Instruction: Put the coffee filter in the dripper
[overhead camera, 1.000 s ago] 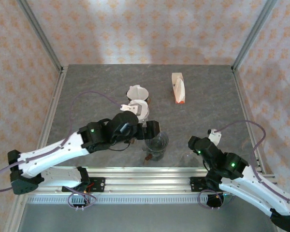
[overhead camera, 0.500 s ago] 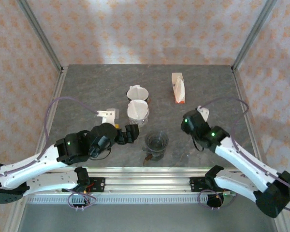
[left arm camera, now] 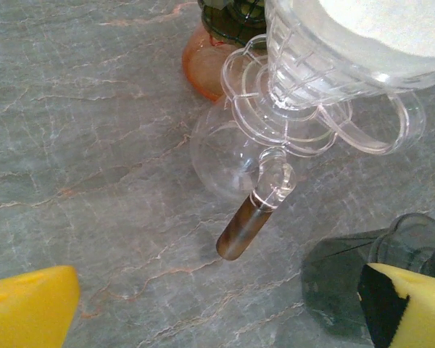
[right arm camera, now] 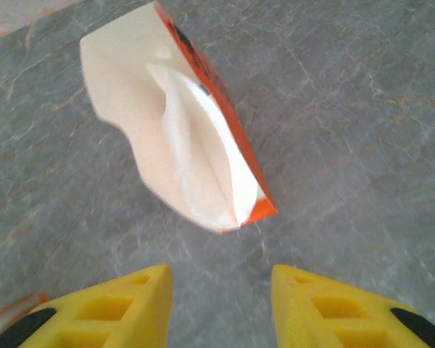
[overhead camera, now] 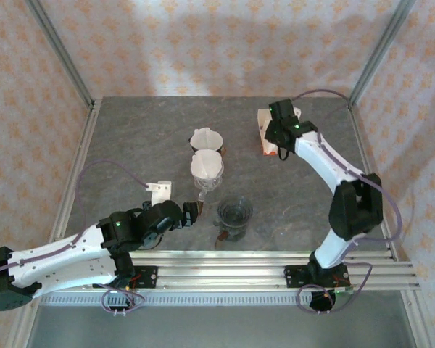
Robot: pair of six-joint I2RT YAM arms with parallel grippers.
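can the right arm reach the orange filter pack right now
Probably yes: the right tool hovers just short of the filter pack, fingers parted, with bare table between them.

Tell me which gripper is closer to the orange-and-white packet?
Right. The right gripper hovers just before the packet; the left gripper is far across the table, by the dripper.

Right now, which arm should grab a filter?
Right. The right gripper hangs just before the filter pack, fingers apart and pointed at its open mouth. The left gripper is open too, but sits by the dripper, far from the pack.
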